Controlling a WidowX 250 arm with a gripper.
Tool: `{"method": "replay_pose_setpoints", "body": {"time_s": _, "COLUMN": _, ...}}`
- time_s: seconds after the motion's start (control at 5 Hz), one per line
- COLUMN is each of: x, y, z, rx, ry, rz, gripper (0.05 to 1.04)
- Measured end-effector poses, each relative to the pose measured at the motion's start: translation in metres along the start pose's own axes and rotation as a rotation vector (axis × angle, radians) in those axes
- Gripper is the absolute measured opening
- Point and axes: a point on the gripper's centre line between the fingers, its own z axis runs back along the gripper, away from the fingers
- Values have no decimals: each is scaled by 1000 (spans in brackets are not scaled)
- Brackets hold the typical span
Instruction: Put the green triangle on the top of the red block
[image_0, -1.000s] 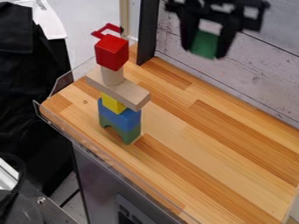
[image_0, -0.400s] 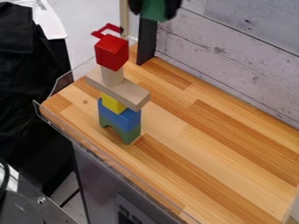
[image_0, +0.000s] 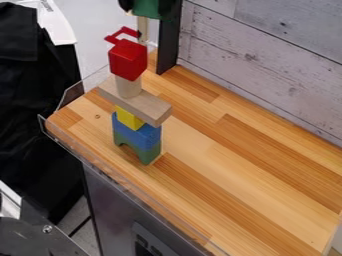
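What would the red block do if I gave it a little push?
The red block would probably tip off quite easily, because it sits on a narrower pale cylinder high up in the stack. Its flat sides and square edges make it unlikely to roll far if it fell. It looks solid and stiff, so I'd guess it wouldn't squish.

no readable text; dark label (image_0: 141, 247) with pale marks on the grey front panel (image_0: 110, 195) under the wooden counter (image_0: 260, 200), low in the camera view, cut by the bottom edge, characters partial and too unclear to make out, can't tell if letters or numbers
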Motion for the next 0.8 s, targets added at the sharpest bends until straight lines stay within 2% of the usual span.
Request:
{"method": "replay_pose_setpoints", "body": {"time_s": 0.2, "x": 0, "y": 4, "z": -10, "rx": 11, "ry": 58, "rz": -35, "gripper": 551}}
{"method": "replay_pose_setpoints", "body": {"time_s": 0.4, "x": -2, "y": 7, "z": -12, "rx": 32, "ry": 76, "rz": -69, "gripper": 551}}
{"method": "replay_pose_setpoints", "body": {"time_s": 0.6, "x": -7, "y": 8, "z": -22, "rx": 35, "ry": 114, "rz": -87, "gripper": 550}}
{"method": "replay_pose_setpoints", "body": {"time_s": 0.8, "x": -11, "y": 7, "z": -25, "rx": 19, "ry": 135, "rz": -91, "gripper": 550}}
